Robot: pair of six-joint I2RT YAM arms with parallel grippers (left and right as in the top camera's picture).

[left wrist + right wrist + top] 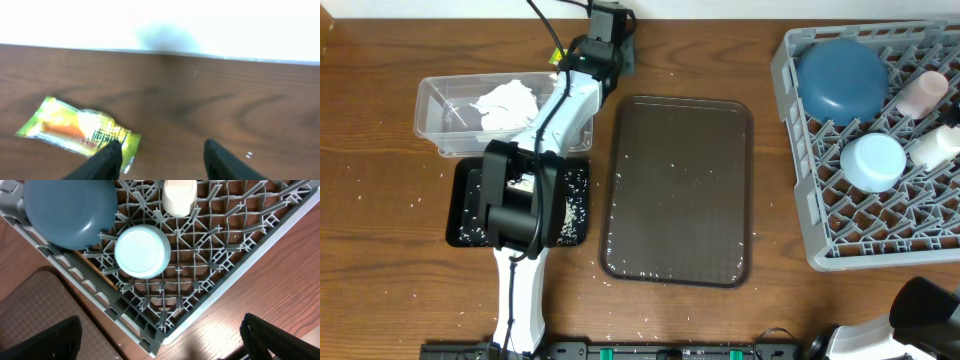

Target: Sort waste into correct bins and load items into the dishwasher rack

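The yellow-green-orange snack wrapper (75, 129) lies flat on the wooden table near the far edge. My left gripper (162, 145) is open, and its left finger overlaps the wrapper's right corner. In the overhead view the left gripper (608, 20) is at the table's back edge, behind the clear tub (432, 120) holding the white tissue (507, 103). The black tray-bin (465, 215) holds rice grains. The grey rack (800, 180) carries the dark-blue bowl (840, 75), light-blue bowl (872, 162), pink cup (923, 92) and white cup (935, 145). My right gripper (160, 322) hangs open over the rack's near corner (165, 330).
The dark-brown serving tray (680, 190) lies mid-table with scattered rice grains on it. Loose grains dot the wood around it. My left arm (515, 215) crosses over the black tray-bin and the tub's right end. The right arm (920, 305) is at the front right.
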